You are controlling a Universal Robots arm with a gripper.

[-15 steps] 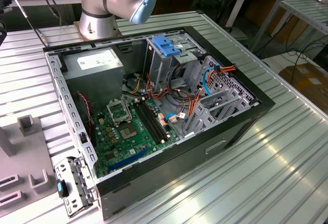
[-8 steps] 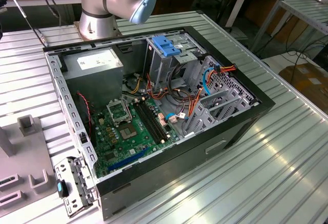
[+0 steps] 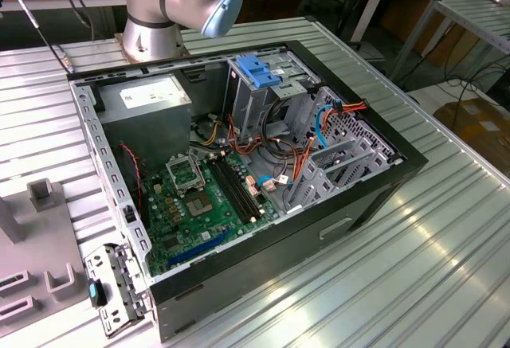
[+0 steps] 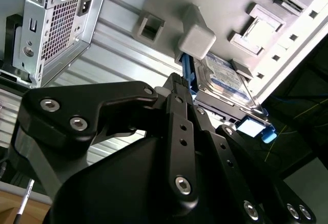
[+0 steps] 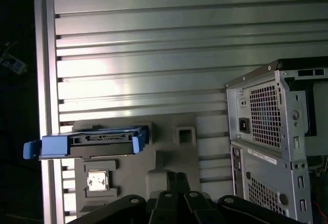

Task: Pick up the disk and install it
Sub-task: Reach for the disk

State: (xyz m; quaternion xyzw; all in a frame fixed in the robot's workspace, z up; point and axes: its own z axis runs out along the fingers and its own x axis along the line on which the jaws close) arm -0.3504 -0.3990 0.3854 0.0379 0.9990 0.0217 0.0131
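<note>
The disk [image 5: 97,141] stands on edge in a grey holder [image 5: 169,155] on the ribbed worktop [image 5: 154,39], with its blue rails [image 5: 54,146] jutting past the holder's side. In the second wrist view its labelled face [image 4: 225,78] shows. The end effector [image 5: 177,177] hangs near the holder, apart from the disk, its jaws drawn together on nothing. An open computer case [image 5: 266,106] sits beside the holder.

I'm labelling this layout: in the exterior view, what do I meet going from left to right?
Grey fixture block → power-supply box → blue latch on the drive cage → orange cables.
</note>
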